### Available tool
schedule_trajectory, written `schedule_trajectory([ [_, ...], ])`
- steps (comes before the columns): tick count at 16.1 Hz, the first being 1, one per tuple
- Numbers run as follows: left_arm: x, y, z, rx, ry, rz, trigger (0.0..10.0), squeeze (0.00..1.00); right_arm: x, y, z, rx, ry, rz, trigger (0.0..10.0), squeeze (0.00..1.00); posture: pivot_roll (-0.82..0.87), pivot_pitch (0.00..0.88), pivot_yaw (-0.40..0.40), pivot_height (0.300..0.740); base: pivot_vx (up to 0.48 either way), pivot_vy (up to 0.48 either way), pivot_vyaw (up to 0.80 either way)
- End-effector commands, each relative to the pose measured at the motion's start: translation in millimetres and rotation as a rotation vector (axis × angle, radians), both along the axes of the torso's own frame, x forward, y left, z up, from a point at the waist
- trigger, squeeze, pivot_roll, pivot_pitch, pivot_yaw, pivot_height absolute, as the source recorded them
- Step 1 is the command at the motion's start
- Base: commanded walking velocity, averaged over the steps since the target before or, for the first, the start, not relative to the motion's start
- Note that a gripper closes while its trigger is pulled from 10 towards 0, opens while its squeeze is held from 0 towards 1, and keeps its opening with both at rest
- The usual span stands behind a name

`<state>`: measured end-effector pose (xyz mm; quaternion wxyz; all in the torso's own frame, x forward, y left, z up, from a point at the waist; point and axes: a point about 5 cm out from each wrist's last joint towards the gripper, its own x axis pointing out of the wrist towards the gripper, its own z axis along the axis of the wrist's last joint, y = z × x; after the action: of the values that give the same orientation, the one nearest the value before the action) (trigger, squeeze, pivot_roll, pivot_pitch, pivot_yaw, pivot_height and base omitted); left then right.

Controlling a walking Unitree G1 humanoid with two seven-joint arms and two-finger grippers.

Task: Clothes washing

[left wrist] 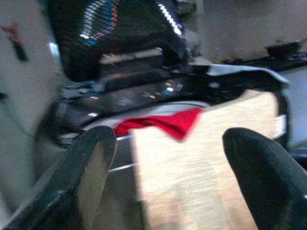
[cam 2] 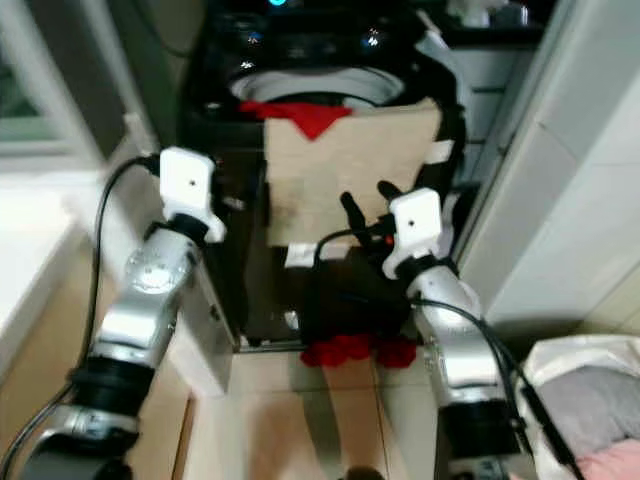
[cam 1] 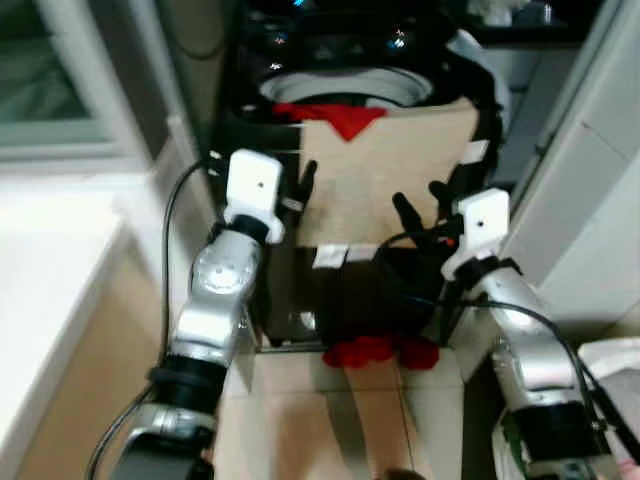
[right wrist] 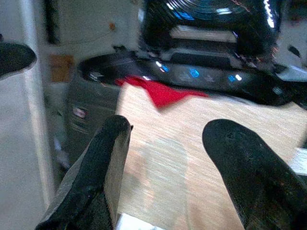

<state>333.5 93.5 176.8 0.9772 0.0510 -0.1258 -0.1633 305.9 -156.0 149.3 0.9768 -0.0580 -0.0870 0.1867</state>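
A black top-loading washing machine (cam 1: 250,120) stands open ahead, its white drum rim (cam 1: 345,85) showing. A red garment (cam 1: 340,117) hangs over the front rim. Below it a beige cloth (cam 1: 385,170) drapes down the machine's front. More red cloth (cam 1: 380,352) lies on the floor at the base, under a dark mass (cam 1: 365,295). My left gripper (cam 1: 305,185) is raised at the beige cloth's left edge, open and holding nothing. My right gripper (cam 1: 420,205) is open in front of the cloth's lower right. The beige cloth (left wrist: 192,163) and red garment (right wrist: 163,91) lie beyond the open fingers.
A white counter (cam 1: 50,260) runs along my left under a window. White panels (cam 1: 590,200) close off the right side. A white basket (cam 2: 590,390) with grey and pink clothes sits at the lower right. Tan floor (cam 1: 330,420) lies between me and the machine.
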Motion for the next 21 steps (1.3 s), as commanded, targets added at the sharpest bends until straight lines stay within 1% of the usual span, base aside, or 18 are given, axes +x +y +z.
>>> schedule_trajectory([
  [1,1.9,4.5,4.9,0.018,-0.018,0.008,10.0,0.00,2.7,3.8,7.6,0.009,-0.032,0.011,10.0,0.39,-0.14,0.000,0.039,0.740,0.442,0.000,0.00],
  [3,2.0,4.7,5.9,0.018,-0.023,0.013,10.0,0.00,3.5,1.5,8.7,0.011,-0.042,-0.011,10.0,0.39,-0.14,0.000,0.040,0.740,0.441,0.000,0.00],
  [6,1.9,4.9,7.1,0.020,-0.026,0.012,10.0,0.00,4.9,2.1,13.0,0.013,-0.053,-0.004,10.0,0.39,-0.14,0.000,0.043,0.740,0.442,0.000,0.00],
  [8,1.3,4.9,8.6,0.031,-0.031,-0.001,10.0,0.00,10.2,5.0,16.9,0.025,-0.061,0.009,10.0,0.39,-0.13,0.000,0.051,0.740,0.441,0.000,0.00],
  [10,1.4,5.2,10.5,0.035,-0.040,-0.002,10.0,0.00,18.8,15.6,20.1,0.056,-0.056,0.041,10.0,0.40,-0.13,0.000,0.055,0.740,0.439,0.000,0.00],
  [11,1.4,4.9,10.8,0.038,-0.044,-0.005,10.0,0.00,20.7,18.2,20.4,0.064,-0.051,0.049,10.0,0.40,-0.13,0.000,0.055,0.740,0.439,0.000,0.00],
  [12,2.4,5.7,15.5,0.036,-0.046,0.004,10.0,0.00,31.4,34.4,18.6,0.078,-0.015,0.100,10.0,0.40,-0.12,0.000,0.056,0.740,0.000,0.000,0.00],
  [13,1.8,7.6,20.6,0.037,-0.065,0.010,10.0,0.00,36.6,44.7,14.9,0.091,0.029,0.143,10.0,0.40,-0.11,0.000,0.053,0.740,0.000,0.000,0.00],
  [15,-0.2,12.1,27.4,0.036,-0.087,0.019,10.0,0.00,41.0,54.1,10.9,0.099,0.078,0.186,10.0,0.39,-0.08,0.000,0.045,0.740,0.000,0.000,0.00],
  [17,-3.0,20.3,33.5,0.045,-0.104,0.047,10.0,0.00,48.3,58.2,9.7,0.062,0.090,0.200,10.0,0.40,-0.06,0.000,0.037,0.740,0.000,0.000,0.00],
  [19,-5.0,27.5,34.6,0.054,-0.107,0.072,10.0,0.00,60.4,55.2,11.8,0.013,0.075,0.160,10.0,0.39,-0.04,0.000,0.030,0.740,0.000,0.000,0.00],
  [20,-6.7,30.4,34.8,0.061,-0.108,0.081,10.0,0.00,66.7,55.6,13.4,-0.088,0.057,0.148,10.0,0.39,-0.01,0.000,0.019,0.740,0.000,0.000,0.00],
  [21,-7.8,32.3,35.4,0.063,-0.107,0.087,10.0,0.00,70.1,56.5,14.7,-0.161,0.044,0.147,10.0,0.39,-0.01,0.000,0.019,0.740,0.000,0.000,0.00],
])
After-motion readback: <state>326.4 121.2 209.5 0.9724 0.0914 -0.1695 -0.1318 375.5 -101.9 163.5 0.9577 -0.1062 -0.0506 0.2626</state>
